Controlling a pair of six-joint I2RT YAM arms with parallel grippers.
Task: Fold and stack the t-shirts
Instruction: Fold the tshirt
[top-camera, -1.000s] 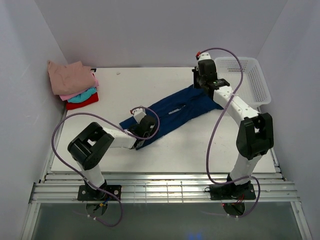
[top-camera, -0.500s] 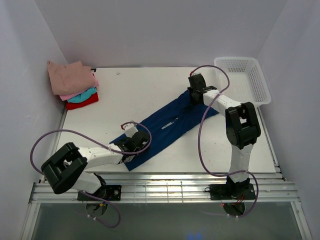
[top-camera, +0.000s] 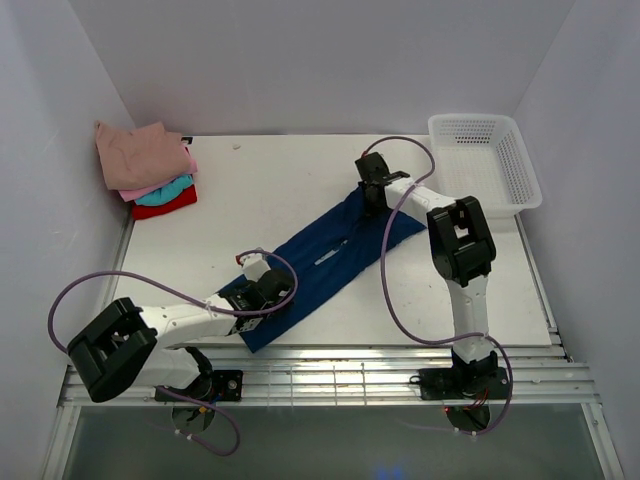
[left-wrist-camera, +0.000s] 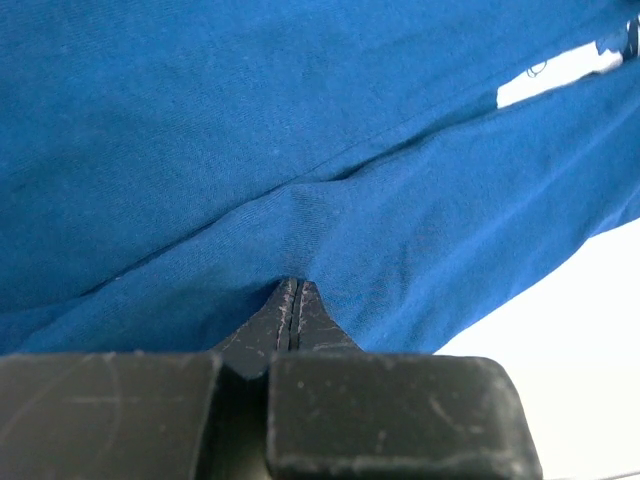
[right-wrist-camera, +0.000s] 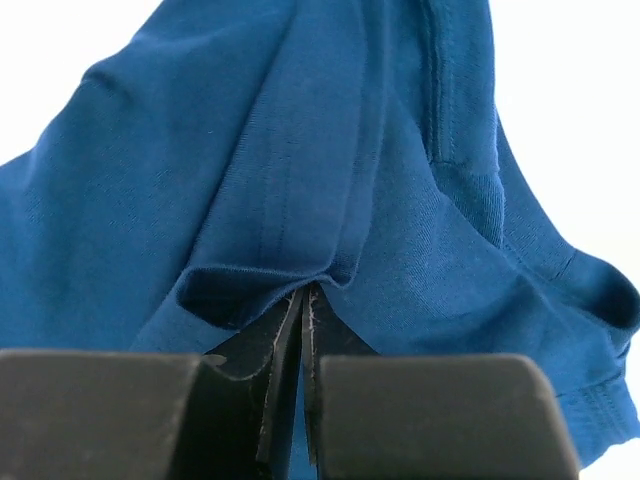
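Observation:
The navy blue tee (top-camera: 325, 258) lies stretched in a long diagonal band across the table, from near left to far right. My left gripper (top-camera: 268, 293) is shut on its near-left end; in the left wrist view the closed tips (left-wrist-camera: 290, 300) pinch blue cloth (left-wrist-camera: 300, 150), with a pale patch of print (left-wrist-camera: 560, 75) at the upper right. My right gripper (top-camera: 372, 193) is shut on the far-right end; the right wrist view shows the tips (right-wrist-camera: 303, 300) clamped under a fold of the tee (right-wrist-camera: 300, 180). A stack of folded tees (top-camera: 148, 168), dusty-pink on top, then pink, teal and red, sits at the far left corner.
A white plastic mesh basket (top-camera: 498, 160) stands at the far right of the table. White walls close in on the left, back and right. Purple cables loop from both arms over the table surface (top-camera: 270, 190).
Both grippers have moved left and towards the near edge, dragging the navy tee with them. The right arm has folded back from beside the basket. The tee lies longer and flatter.

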